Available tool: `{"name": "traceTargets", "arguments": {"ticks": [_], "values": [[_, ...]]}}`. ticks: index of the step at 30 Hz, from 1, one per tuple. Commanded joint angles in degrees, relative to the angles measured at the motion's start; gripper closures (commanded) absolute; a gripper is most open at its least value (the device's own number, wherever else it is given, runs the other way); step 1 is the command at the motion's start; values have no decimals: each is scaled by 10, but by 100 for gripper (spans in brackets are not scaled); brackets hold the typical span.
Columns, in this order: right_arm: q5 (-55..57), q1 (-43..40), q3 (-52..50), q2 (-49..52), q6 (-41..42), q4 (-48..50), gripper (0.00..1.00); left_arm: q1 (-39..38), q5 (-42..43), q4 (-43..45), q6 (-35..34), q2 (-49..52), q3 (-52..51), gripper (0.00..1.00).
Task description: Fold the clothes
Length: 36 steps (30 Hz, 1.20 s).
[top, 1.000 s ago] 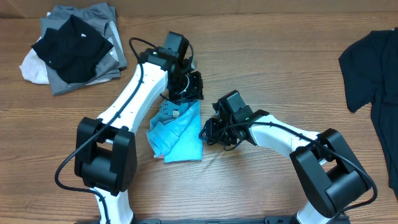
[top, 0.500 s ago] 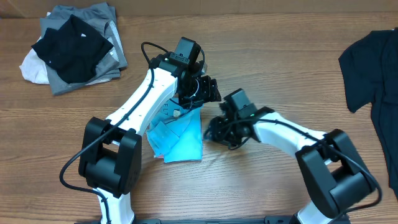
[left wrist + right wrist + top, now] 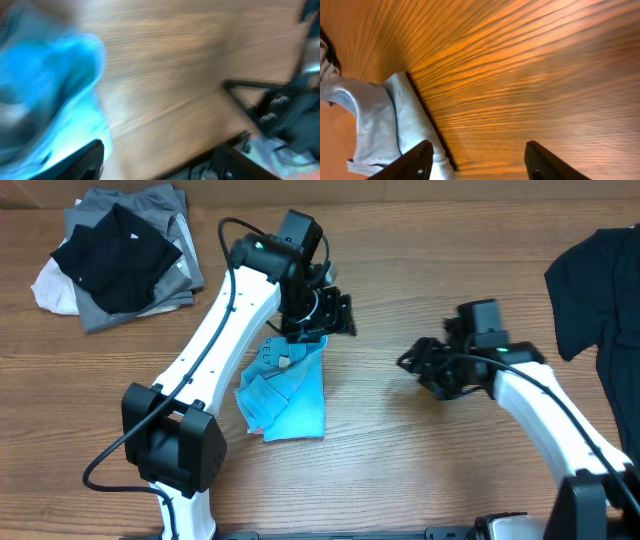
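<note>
The sky-blue shirt (image 3: 288, 395) lies in a folded bundle on the wooden table, lettering showing near its top. My left gripper (image 3: 332, 315) hovers well above the bundle's upper right corner. In the blurred left wrist view it (image 3: 157, 162) is open over bare wood, with the blue shirt (image 3: 45, 85) off to the left. My right gripper (image 3: 422, 364) is well to the right of the shirt. In the right wrist view it (image 3: 480, 160) is open over bare wood, and the shirt's edge (image 3: 385, 120) lies beyond the left finger (image 3: 417, 161).
A pile of black, grey and off-white clothes (image 3: 115, 255) sits at the back left. A black garment (image 3: 600, 290) lies spread at the right edge. Bare wood separates the two grippers.
My left gripper has opened, let go of the blue shirt and shifted up. My right gripper has opened and pulled well to the right, away from the shirt.
</note>
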Motion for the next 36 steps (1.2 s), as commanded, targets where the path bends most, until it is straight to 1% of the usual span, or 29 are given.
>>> {"name": "traceTargets", "arguments": {"ticks": [1,3,5,6,8,10,12,16,19,21,23,27,32,34,36], "values": [[4,-23,2,-37,-50,-19,34,38,-123,-92,45,-14,64,24],[4,-25,2,-39,-68,-33,32,66,-167,-159,70,-14,77,24],[4,-25,2,-38,-77,-40,28,94,-186,-203,87,-14,77,23],[4,-24,2,-38,-77,-42,27,108,-189,-206,104,-14,72,24],[4,-24,2,-38,-77,-43,25,136,-184,-206,137,-15,57,21],[4,-24,2,-38,-77,-43,24,158,-184,-206,141,-15,40,20],[4,-24,2,-38,-77,-43,23,171,-176,-206,162,-15,21,20],[4,-24,2,-38,-77,-37,22,173,-165,-201,217,-15,-29,17],[4,-24,2,-38,-77,-32,22,166,-154,-178,242,-15,-65,11],[4,-24,2,-38,-77,-32,22,162,-112,-154,273,-15,-97,9],[4,-24,2,-38,-77,-33,22,159,-85,-135,278,-15,-122,8],[4,-24,2,-38,-77,-32,22,158,-63,-82,278,-15,-178,6],[4,-24,2,-38,-77,-31,22,157,-49,-46,287,-15,-230,10],[4,-24,2,-38,-77,-30,22,155,-44,-42,291,-15,-236,14],[4,-24,2,-38,-77,-30,23,150,-38,-41,291,-15,-236,25]]}}
